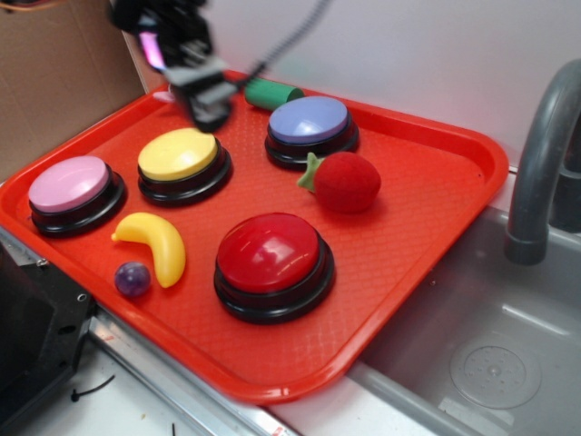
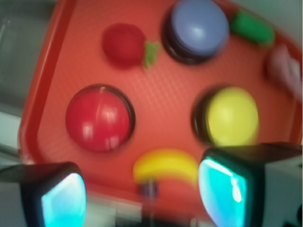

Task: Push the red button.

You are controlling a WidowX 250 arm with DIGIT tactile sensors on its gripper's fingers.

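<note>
The end effector hangs blurred at the upper left of the exterior frame, above the far edge of the yellow button, and appears clear of everything. In the wrist view its 2 fingers stand well apart along the bottom edge, released, with nothing between them. The red-orange tray fills most of the exterior frame and carries all the items. The red button, a glossy dome on a black ring base, sits at the lower centre of the exterior frame, on the near part of the tray; in the wrist view it lies at centre left, untouched. A pink button sits at the left edge, the yellow button just right of it, and a blue button at upper centre. A plush strawberry lies between the blue button and the red one. A yellow banana and a small purple ball lie left of the red button. A green cylinder rests at the far rim. A grey sink with a faucet occupies the right.
</note>
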